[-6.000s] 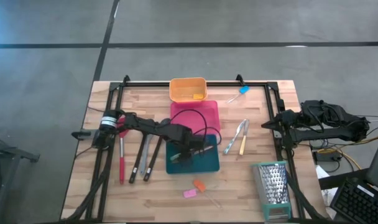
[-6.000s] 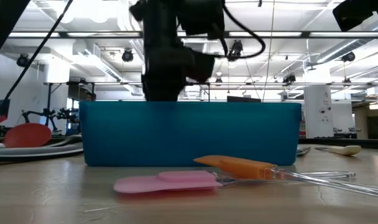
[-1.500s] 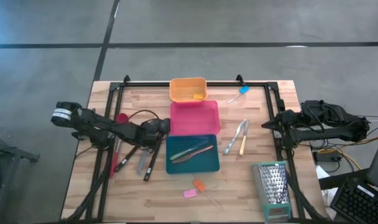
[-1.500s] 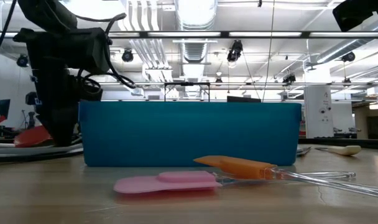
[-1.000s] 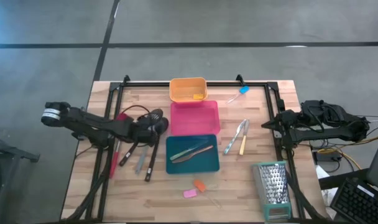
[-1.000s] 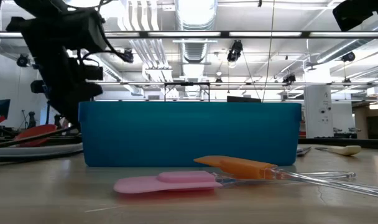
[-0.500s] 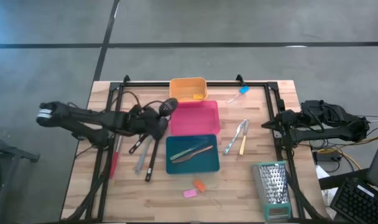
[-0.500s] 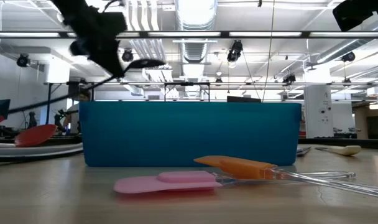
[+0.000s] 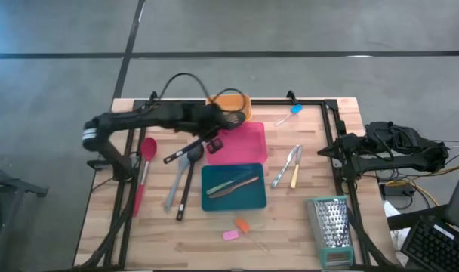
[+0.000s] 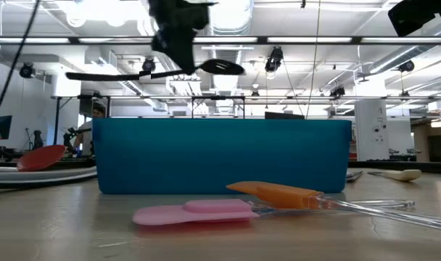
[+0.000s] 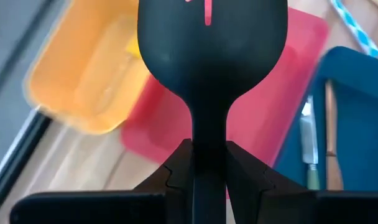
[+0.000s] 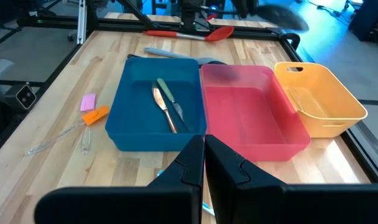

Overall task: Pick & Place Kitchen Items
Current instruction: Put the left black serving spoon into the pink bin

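Left end effector (image 11: 207, 168) clenches a black slotted spoon (image 11: 211, 56) by its neck, carried high over the pink tray (image 9: 241, 143), presumably for dropping in; right end effector (image 12: 204, 165) stays shut high above the tabletop's right side.

Our left arm reaches across from nine o'clock toward twelve, its left pincer (image 9: 212, 143) raised and clamped on what it carries. Our right arm waits folded at three o'clock, right pincer (image 9: 322, 153) closed.
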Available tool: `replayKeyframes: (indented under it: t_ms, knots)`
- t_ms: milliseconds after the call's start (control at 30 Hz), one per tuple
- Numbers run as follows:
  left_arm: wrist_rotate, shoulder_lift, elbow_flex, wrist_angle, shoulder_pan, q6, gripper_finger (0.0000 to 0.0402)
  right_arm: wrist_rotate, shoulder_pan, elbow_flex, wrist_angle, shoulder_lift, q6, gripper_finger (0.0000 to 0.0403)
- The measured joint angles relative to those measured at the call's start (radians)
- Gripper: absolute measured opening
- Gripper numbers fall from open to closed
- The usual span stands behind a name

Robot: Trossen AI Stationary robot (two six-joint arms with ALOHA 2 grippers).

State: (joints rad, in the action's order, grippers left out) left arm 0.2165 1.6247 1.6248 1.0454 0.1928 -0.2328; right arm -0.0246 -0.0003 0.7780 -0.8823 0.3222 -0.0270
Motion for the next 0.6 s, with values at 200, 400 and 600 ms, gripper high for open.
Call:
replayKeyframes:
  t_ms: [200,400,600]
  knots:
    - [-0.106,0.179,0.146,0.035,0.006,0.086,0.0066,0.000,0.000,0.000,0.000,0.000,-0.001,0.0008]
    - [-0.122,0.295,0.193,0.092,0.011,0.087,0.0066,0.000,0.000,0.000,0.000,0.000,-0.002,0.0008]
    - [-0.156,0.356,0.192,0.094,0.033,0.087,0.0066,0.000,0.000,0.000,0.000,0.000,-0.002,0.0008]
